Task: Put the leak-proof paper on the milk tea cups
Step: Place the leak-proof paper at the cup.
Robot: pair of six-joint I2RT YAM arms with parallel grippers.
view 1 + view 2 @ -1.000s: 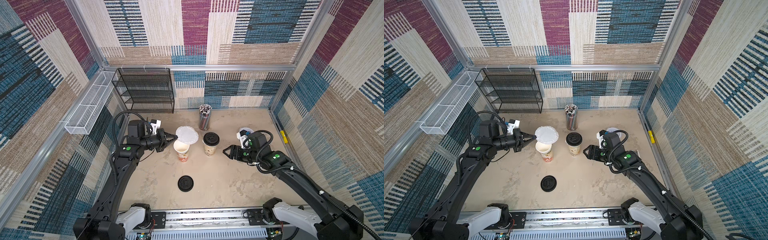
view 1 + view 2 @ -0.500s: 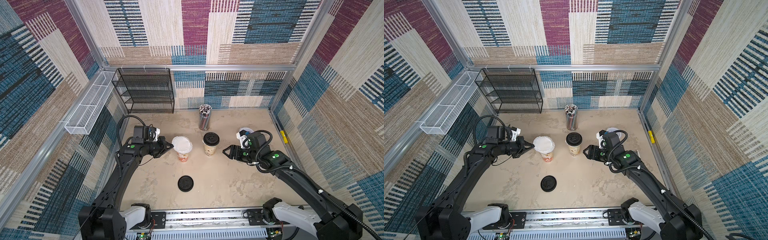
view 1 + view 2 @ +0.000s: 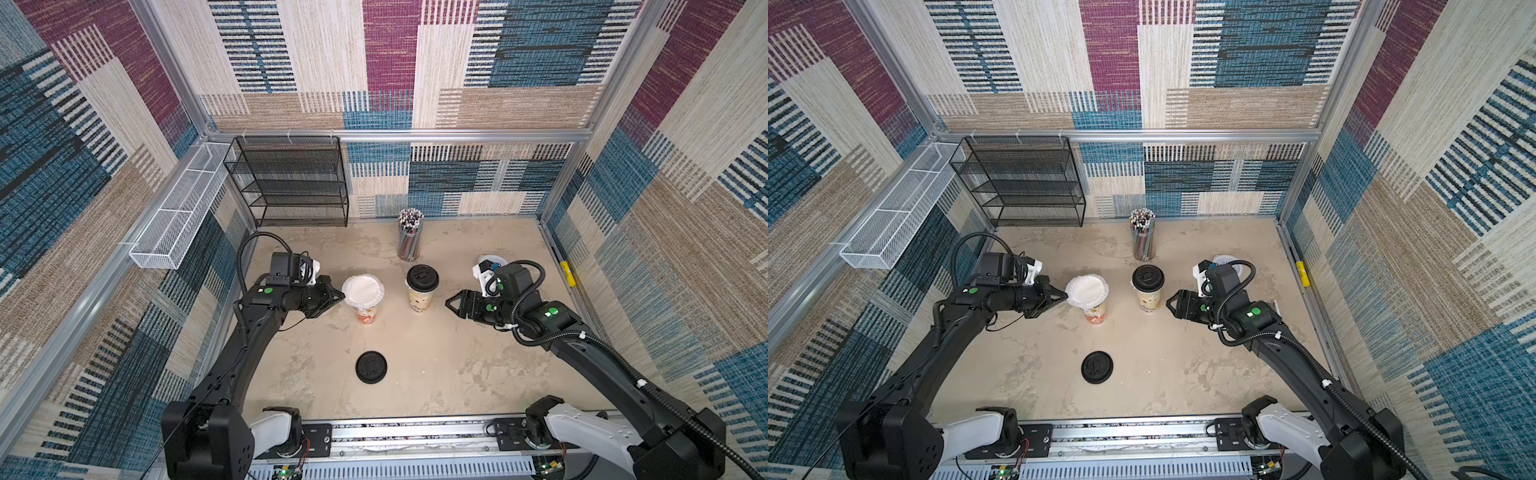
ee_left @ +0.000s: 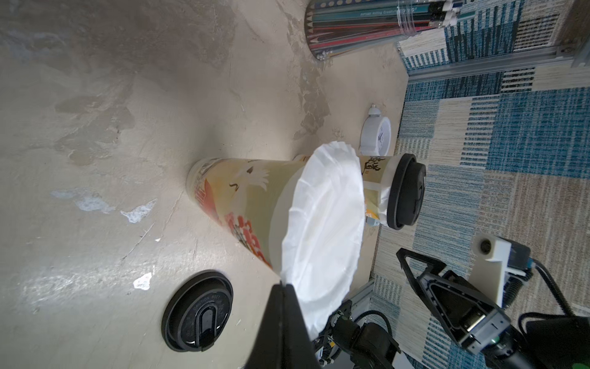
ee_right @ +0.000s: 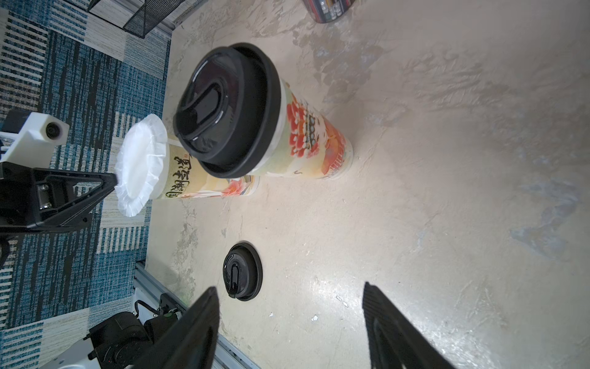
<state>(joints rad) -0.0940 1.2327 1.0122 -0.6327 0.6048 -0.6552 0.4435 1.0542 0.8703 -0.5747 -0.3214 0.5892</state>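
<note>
Your left gripper [image 3: 342, 296] carried the leak-proof paper [image 3: 362, 291] onto the left milk tea cup [image 3: 367, 318], jaws clenched on its edge; your right gripper [image 3: 449, 303] hung released near the lidded milk tea cup [image 3: 420, 300].

The leak-proof paper [image 4: 325, 223] looked thin, matt white, crinkled at its rim. The cup [image 4: 249, 195] beneath it was printed paper, slight sheen. The lid [image 4: 198, 311] near the left hand [image 4: 282, 287] was glossy black plastic. The surface [image 4: 127, 96] appeared mottled beige, rough, stained.
</note>
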